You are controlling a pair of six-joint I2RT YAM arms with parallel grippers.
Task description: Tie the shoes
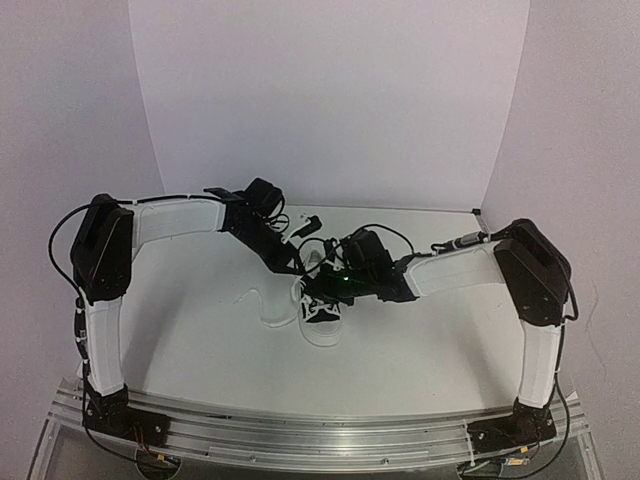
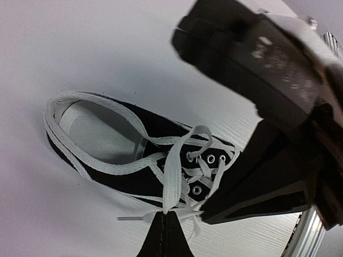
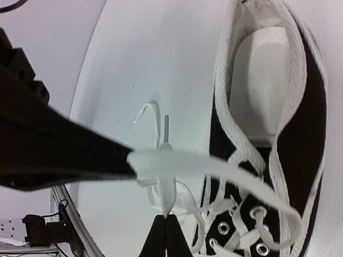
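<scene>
The small black sneaker [image 1: 322, 318] with its white toe cap lies mid-table, toe toward me. It also shows in the left wrist view [image 2: 115, 176] and in the right wrist view [image 3: 303, 139]. My left gripper [image 2: 165, 215] is shut on a flat white lace [image 2: 172, 171] that runs up from the eyelets. My right gripper [image 3: 166, 218] is shut on the other lace [image 3: 167, 187] near its aglet. The two laces cross just beside the shoe's eyelets. Both grippers [image 1: 297, 265] [image 1: 316, 291] meet over the shoe's left side.
A loose loop of lace [image 1: 268, 308] lies on the white table left of the shoe. The aluminium rail [image 1: 320, 425] runs along the near edge. White walls [image 1: 330, 100] close in the back and sides.
</scene>
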